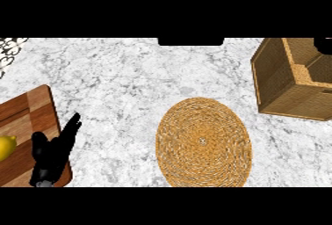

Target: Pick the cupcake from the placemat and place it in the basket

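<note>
The round woven placemat (203, 141) lies in the middle of the counter with nothing on it. No cupcake shows anywhere in the head view. The wicker basket (284, 90) stands at the far right, and the part of its inside that I see is bare. A small black shape (323, 45), probably part of my right hand, shows at the right edge above the basket's inner corner; what it holds is hidden. My left hand (53, 151) rests open at the lower left, fingers up, over the edge of the cutting board.
A wooden cutting board (26, 115) lies at the left with a yellow lemon (6, 147) on it. A black object (190, 41) sits at the far edge in the middle. A white patterned thing (9, 49) shows at the far left corner.
</note>
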Motion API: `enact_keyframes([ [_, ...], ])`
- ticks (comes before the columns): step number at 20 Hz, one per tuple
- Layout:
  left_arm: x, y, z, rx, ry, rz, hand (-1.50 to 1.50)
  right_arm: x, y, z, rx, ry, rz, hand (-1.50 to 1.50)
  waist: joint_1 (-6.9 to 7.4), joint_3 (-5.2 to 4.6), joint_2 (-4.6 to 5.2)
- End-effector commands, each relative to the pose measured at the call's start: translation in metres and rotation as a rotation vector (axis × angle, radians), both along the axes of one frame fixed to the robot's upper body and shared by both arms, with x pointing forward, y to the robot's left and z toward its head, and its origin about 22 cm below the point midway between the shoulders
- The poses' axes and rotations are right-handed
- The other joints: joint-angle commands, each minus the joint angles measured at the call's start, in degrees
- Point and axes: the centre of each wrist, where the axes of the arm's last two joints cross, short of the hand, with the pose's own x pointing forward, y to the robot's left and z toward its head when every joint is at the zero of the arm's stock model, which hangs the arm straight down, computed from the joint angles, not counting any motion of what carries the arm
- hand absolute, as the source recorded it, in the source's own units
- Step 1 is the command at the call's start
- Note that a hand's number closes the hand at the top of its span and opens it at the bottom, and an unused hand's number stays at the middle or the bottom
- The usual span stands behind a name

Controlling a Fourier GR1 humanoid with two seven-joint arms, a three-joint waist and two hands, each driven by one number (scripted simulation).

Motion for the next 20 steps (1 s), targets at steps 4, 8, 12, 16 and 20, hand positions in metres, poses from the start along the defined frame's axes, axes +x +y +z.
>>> enact_keyframes([
  [4, -0.011, 0.017, -0.022, -0.003, 0.179, 0.039, 0.0, -0.002, -0.019, -0.007, -0.169, 0.092, 0.028, -1.5, -0.42, -0.86, 0.42],
  [8, -0.016, -0.003, -0.025, -0.016, 0.166, 0.021, 0.0, -0.006, -0.056, -0.013, -0.173, 0.054, 0.013, -1.5, 0.04, -0.8, 0.55],
  [12, -0.023, 0.005, -0.031, -0.007, 0.163, 0.023, 0.0, -0.008, -0.057, 0.002, -0.123, -0.024, 0.0, -1.5, -0.2, -0.84, 0.34],
  [16, -0.025, 0.002, -0.028, 0.002, 0.176, 0.034, 0.0, -0.023, -0.071, 0.008, -0.039, -0.092, -0.065, -1.5, -0.76, -0.82, 0.16],
  [20, -0.02, 0.006, -0.029, -0.029, 0.175, 0.037, 0.0, -0.042, -0.103, 0.021, 0.006, -0.116, -0.13, -1.5, -0.99, -0.85, 0.26],
])
